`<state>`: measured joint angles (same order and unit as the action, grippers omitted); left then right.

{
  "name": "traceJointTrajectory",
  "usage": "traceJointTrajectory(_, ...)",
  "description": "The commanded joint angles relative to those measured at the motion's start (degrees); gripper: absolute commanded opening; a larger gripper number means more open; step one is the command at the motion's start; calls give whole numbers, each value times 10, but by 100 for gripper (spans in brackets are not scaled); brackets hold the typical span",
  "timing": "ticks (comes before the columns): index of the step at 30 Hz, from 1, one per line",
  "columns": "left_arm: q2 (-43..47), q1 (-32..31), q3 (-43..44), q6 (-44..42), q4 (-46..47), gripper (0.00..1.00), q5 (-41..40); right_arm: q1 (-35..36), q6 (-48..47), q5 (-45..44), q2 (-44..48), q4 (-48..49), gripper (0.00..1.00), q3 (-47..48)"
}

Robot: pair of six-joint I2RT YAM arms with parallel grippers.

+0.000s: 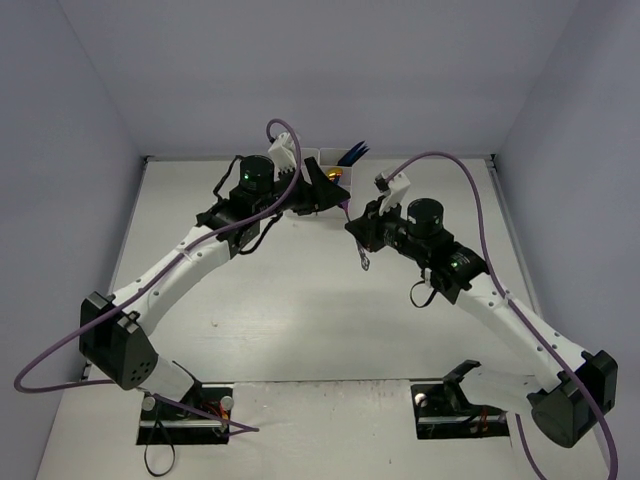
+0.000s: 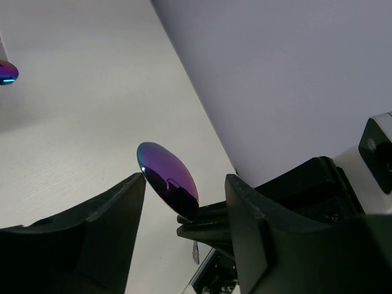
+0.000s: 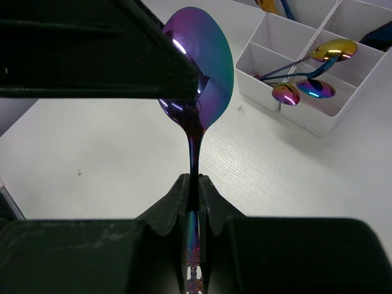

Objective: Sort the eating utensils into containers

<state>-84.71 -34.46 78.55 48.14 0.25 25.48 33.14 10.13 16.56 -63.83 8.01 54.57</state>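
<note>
R jaws are clamping an iridescent spoon by the handle, bowl up, near the compartment block, w/ L jaws apart, flanking the bowl, prob. for a handover.

The white table is standing between pale walls. The containers, a white block of little square boxes, are sitting flat on it at the far side, close to the back wall. The left base plate and the right base plate, both black, are sitting on its near edge, well apart.
</note>
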Motion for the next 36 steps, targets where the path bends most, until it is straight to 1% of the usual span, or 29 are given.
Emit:
traceJointTrajectory(1, 6, -4, 35, 33, 55, 42, -5, 9, -8, -6, 18, 61, 0, 3)
traceJointTrajectory(3, 7, -4, 32, 39, 56, 28, -3, 10, -8, -7, 16, 62, 0, 3)
traceJointTrajectory(4, 7, -5, 31, 40, 57, 20, -3, 11, -9, -8, 15, 62, 0, 2)
traceJointTrajectory(5, 9, -5, 30, 42, 57, 9, -4, 11, -9, -9, 14, 62, 0, 1)
traceJointTrajectory(8, 12, -6, 27, 43, 58, 0, -8, 13, -11, -13, 12, 63, 1, 1)
traceJointTrajectory(9, 14, -7, 25, 45, 59, 0, -11, 13, -12, -15, 11, 63, 2, 2)
traceJointTrajectory(11, 17, -7, 20, 45, 62, 0, -13, 14, -14, -15, 8, 64, 11, 3)
traceJointTrajectory(12, 19, -7, 18, 44, 67, 0, -15, 15, -16, -15, 7, 64, 19, 4)
traceJointTrajectory(13, 22, -8, 15, 45, 71, 0, -16, 14, -17, -14, 6, 64, 33, 4)
traceJointTrajectory(15, 27, -7, 8, 43, 80, 0, -20, 14, -20, -14, 5, 65, 54, 6)
traceJointTrajectory(16, 30, -7, 8, 41, 80, 0, -22, 14, -20, -16, 5, 65, 54, 6)
traceJointTrajectory(17, 33, -6, 8, 35, 81, 0, -24, 14, -21, -20, 5, 64, 65, 6)
traceJointTrajectory(18, 34, -5, 8, 28, 82, 0, -24, 14, -22, -25, 7, 64, 73, 6)
traceJointTrajectory(20, 37, 2, 9, 11, 82, 0, -25, 14, -25, -40, 13, 62, 83, 3)
traceJointTrajectory(22, 36, 10, 14, -37, 81, 0, -24, 12, -26, -73, 22, 55, 91, -3)
traceJointTrajectory(24, 32, 20, 21, -71, 80, 0, -19, 11, -29, -107, 30, 36, 96, -6)
traceJointTrajectory(26, 19, 40, 36, -144, 67, 0, -22, 7, -25, -151, 36, 15, 99, -8)
traceJointTrajectory(27, 14, 46, 44, -163, 51, 0, -33, 4, -24, -171, 41, 4, 100, -10)
traceJointTrajectory(29, -7, 56, 74, -209, 37, 0, -38, 1, -19, -203, 48, -5, 100, -13)
traceJointTrajectory(30, -23, 63, 84, -254, 33, 0, -44, -4, -13, -217, 55, -12, 100, -15)
traceJointTrajectory(33, -56, 72, 113, -348, 55, 0, -62, -18, 7, -236, 59, -32, 100, -13)
traceJointTrajectory(36, -102, 86, 147, -386, 69, 0, -59, -38, 19, -245, 64, -59, 100, -13)
